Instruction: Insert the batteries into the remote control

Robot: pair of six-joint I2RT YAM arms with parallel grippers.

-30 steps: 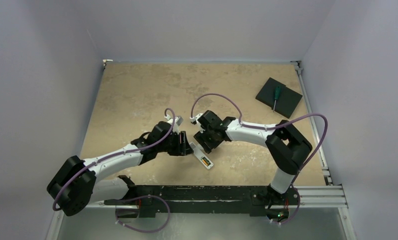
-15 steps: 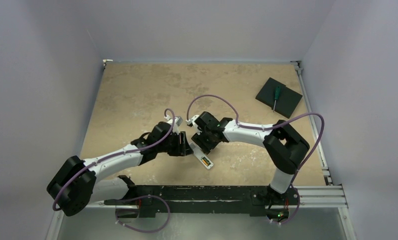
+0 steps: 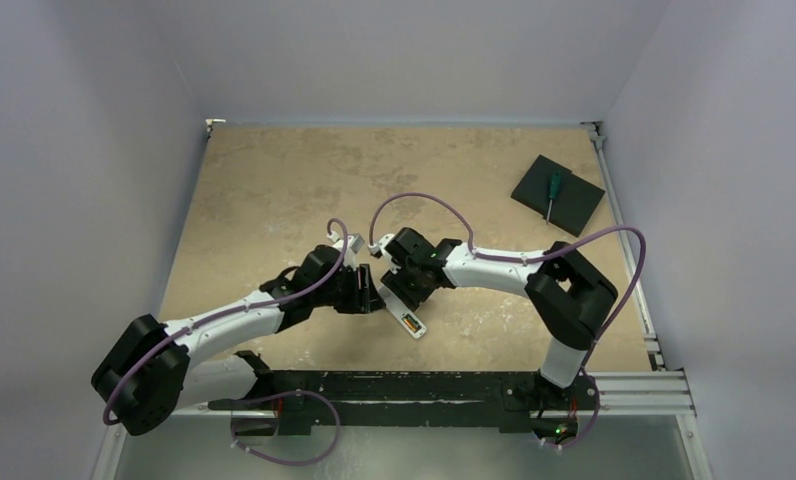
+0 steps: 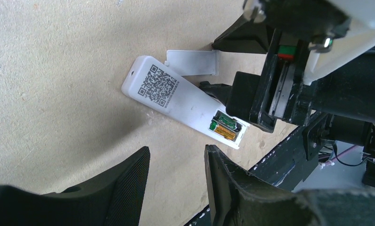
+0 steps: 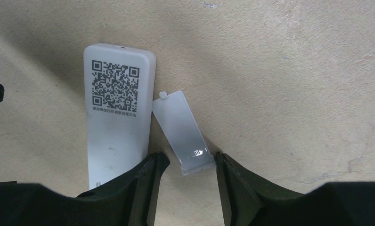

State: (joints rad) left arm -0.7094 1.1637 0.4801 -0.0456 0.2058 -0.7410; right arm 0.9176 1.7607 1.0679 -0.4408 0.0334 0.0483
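Observation:
The white remote control (image 4: 176,101) lies face down, its QR label up, and shows as well in the overhead view (image 3: 394,305) and the right wrist view (image 5: 117,122). In its open recess sit the batteries (image 4: 224,129), one green-dark and one orange. The loose white battery cover (image 5: 181,129) lies beside the remote. My right gripper (image 5: 188,165) is open and straddles the cover's near end. Its right finger (image 5: 232,183) is at the cover's corner, and its left finger overlaps the remote's edge. My left gripper (image 4: 176,162) is open over bare table just short of the remote, holding nothing.
A black square pad (image 3: 564,205) with a green-handled screwdriver (image 3: 552,190) lies at the back right. The dark base rail (image 3: 424,385) runs along the near table edge, close in front of the remote. Both wrists crowd the same spot.
The right gripper has slid a little left toward the remote and its jaws have narrowed around the cover. The left arm and the remote have not moved.

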